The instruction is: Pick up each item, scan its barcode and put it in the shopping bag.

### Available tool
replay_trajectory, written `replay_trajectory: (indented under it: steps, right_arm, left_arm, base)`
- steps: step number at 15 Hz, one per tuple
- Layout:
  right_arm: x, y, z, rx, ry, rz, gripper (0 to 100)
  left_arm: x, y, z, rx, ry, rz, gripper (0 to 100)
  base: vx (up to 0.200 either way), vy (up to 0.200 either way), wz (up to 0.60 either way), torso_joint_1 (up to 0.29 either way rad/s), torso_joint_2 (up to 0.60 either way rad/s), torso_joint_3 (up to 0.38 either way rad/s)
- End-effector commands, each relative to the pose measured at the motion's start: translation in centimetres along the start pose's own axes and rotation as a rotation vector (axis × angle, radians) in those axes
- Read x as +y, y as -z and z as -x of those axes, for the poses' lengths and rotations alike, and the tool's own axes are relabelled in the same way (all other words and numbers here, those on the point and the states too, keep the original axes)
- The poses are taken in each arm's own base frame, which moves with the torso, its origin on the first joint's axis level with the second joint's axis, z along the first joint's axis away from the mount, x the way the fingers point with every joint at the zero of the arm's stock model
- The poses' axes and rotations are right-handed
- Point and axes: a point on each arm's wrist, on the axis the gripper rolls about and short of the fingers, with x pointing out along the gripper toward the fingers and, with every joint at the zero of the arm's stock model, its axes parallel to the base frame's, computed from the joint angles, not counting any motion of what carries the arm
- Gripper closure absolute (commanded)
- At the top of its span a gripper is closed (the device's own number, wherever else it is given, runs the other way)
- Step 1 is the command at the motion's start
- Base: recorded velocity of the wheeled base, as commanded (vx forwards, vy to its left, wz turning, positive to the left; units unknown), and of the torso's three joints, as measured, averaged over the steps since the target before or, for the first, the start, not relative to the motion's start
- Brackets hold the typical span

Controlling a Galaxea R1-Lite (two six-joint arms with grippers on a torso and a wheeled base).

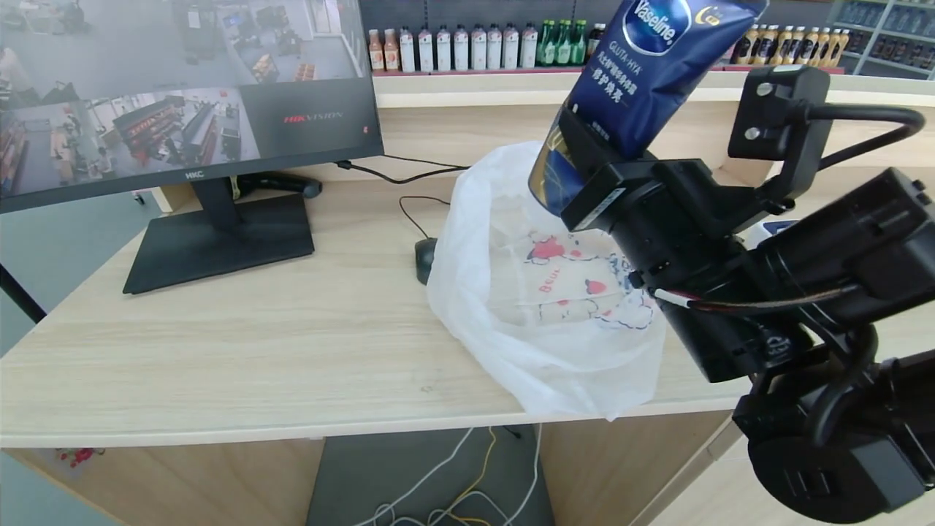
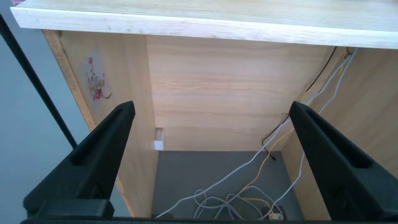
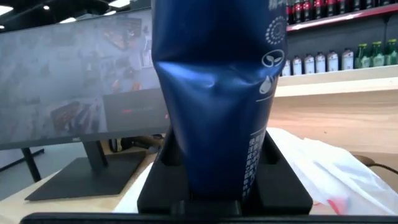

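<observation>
1. The right fingers (image 1: 588,150) are clamped on the lower end of the blue tube (image 1: 646,80), one on each side. In the right wrist view the tube (image 3: 211,81) sits pinched between the two black fingers (image 3: 273,158), and its skin is dented above them.
2. The tube is held in the air at about 1 o'clock in the head view. It is tilted, with its upper end leaning toward 1 o'clock. From the head camera its lower end overlaps the far rim of the shopping bag (image 1: 467,292).
3. The shopping bag is white and see-through. It lies crumpled on the table (image 1: 256,351) just right of centre, with its mouth open upward. Its 5 o'clock corner hangs slightly over the table's near edge. A flat packet with pink and red print (image 1: 577,285) lies inside it.
4. A black mouse (image 1: 425,261) sits at the bag's 9 o'clock side, right against the plastic. Its cord runs off toward 12 o'clock.
5. A monitor (image 1: 168,88) on a black stand (image 1: 219,245) fills the 10 o'clock area. A black handheld device (image 1: 281,183) lies behind the stand.
6. The left fingers (image 2: 102,155) are spread wide with nothing between them. They sit below the table's front edge (image 2: 186,22), facing the open space under it where loose cables (image 2: 249,186) lie.
7. A row of bottles (image 1: 475,47) stands on a shelf at 12 o'clock, behind the table.
</observation>
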Motion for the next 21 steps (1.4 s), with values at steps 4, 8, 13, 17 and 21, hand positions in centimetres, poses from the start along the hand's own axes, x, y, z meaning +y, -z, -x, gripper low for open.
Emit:
replay_trajectory:
  steps: [4,8,13,17,21]
  right_arm:
    - [0.9,4.1,-0.2,0.087,-0.019,0.008,100]
    - [-0.8,5.3,-0.7,0.103,0.025,0.042,100]
    - [-4.2,6.2,-0.6,0.137,0.098,0.115,100]
    - [-4.3,6.8,-0.1,0.167,0.035,0.176,100]
    - [-3.6,6.5,-0.1,0.154,-0.048,0.201,100]
  left_arm:
    - [0.0,0.0,0.0,0.000,0.002,0.000,0]
    - [0.0,0.0,0.0,0.000,0.000,0.000,0]
    - [0.0,0.0,0.0,0.000,0.000,0.000,0]
    - [0.0,0.0,0.0,0.000,0.000,0.000,0]
    - [0.0,0.0,0.0,0.000,0.002,0.000,0]
  base:
    - [0.000,0.000,0.00,0.000,0.00,0.000]
    - [0.000,0.000,0.00,0.000,0.00,0.000]
    - [0.000,0.000,0.00,0.000,0.00,0.000]
    - [0.000,0.000,0.00,0.000,0.00,0.000]
    - [0.000,0.000,0.00,0.000,0.00,0.000]
